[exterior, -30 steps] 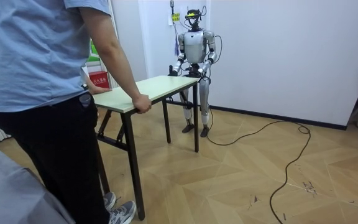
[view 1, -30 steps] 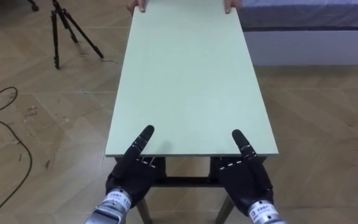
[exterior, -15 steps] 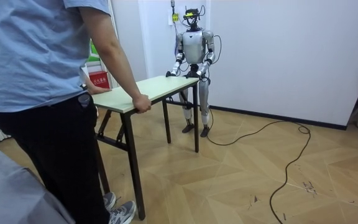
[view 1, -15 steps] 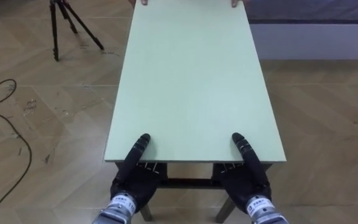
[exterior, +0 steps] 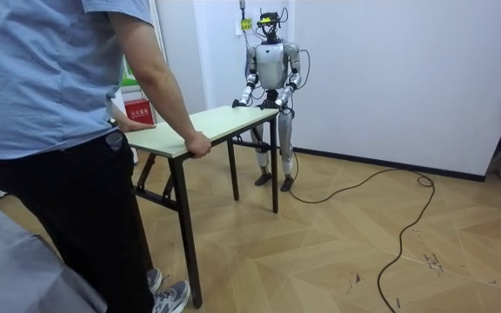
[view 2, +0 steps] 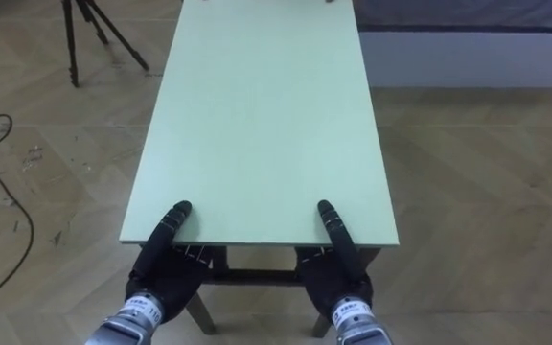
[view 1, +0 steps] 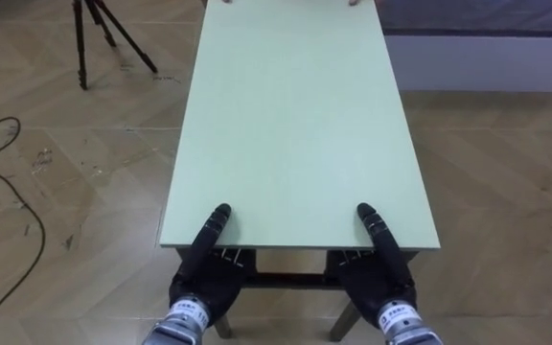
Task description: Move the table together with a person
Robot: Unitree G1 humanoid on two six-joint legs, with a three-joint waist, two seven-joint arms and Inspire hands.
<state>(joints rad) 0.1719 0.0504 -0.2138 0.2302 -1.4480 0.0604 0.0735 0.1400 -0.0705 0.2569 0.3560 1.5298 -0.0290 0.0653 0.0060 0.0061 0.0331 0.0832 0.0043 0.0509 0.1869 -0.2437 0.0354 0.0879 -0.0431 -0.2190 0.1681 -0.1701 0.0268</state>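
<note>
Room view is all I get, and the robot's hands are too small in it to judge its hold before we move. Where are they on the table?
Observer: The left hand sits at the near edge of the table, by its left corner, part lying on top, the rest below.
Operator: And the other?
Observer: The right hand mirrors it at the right corner.
Operator: Floor hazards?
Observer: A tripod stands off the far left corner.

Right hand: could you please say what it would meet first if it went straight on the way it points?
The right hand points along the table toward its far end. Set at the near edge, it would likely push into that edge first; the tabletop beyond looks free.
</note>
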